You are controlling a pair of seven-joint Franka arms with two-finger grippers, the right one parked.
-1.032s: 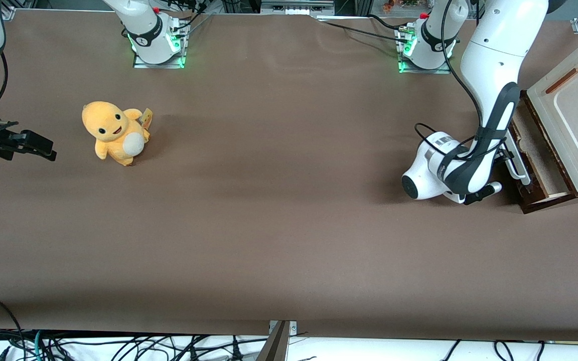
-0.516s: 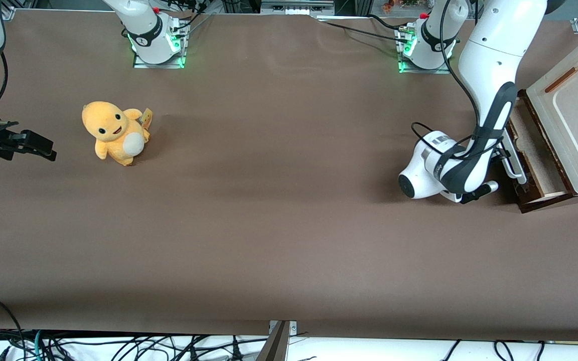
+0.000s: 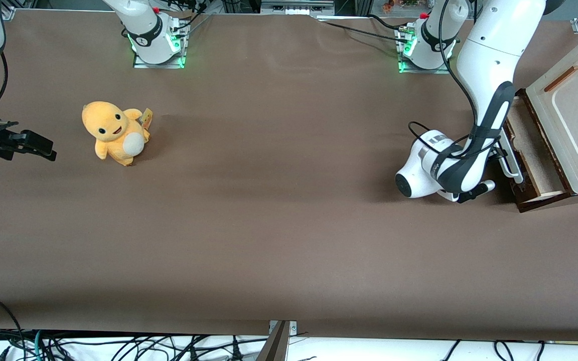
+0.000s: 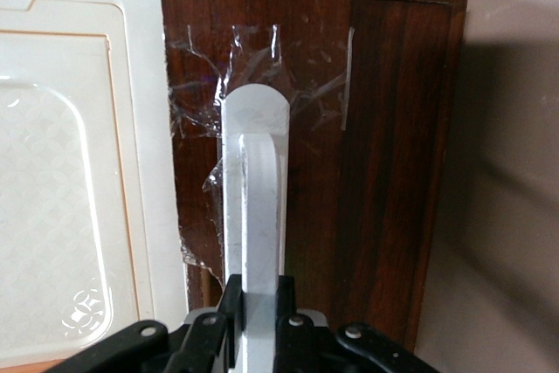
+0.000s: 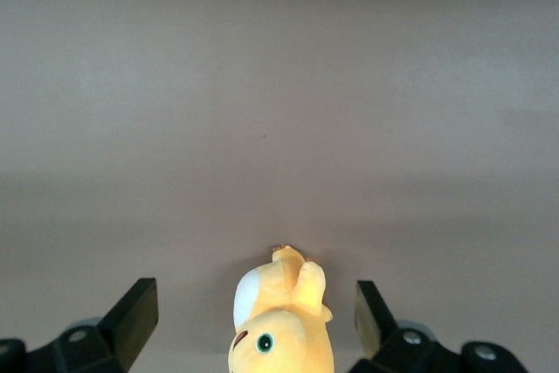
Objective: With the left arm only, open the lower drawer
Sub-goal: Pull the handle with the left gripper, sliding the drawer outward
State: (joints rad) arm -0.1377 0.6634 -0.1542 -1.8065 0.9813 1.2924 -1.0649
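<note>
Lower drawer (image 3: 535, 155) stands pulled partway out of its cabinet at the working arm's end of the table (image 3: 279, 240), pale inner floor exposed, dark front facing the open brown surface. Gripper (image 4: 260, 321) of the left arm (image 3: 489, 95) is clamped on the drawer's white bar handle (image 4: 260, 216), fingers pressed against its sides. Wide bare tabletop lies between the drawer front and a yellow plush toy (image 3: 114, 133), well apart toward the parked arm's end. Clear tape (image 4: 262, 67) crinkles over the dark wood around the handle mount. No readable writing. In the front view the arm's wrist covers the gripper. Cream panel (image 3: 577, 110) atop the cabinet is cut off at the frame edge.
</note>
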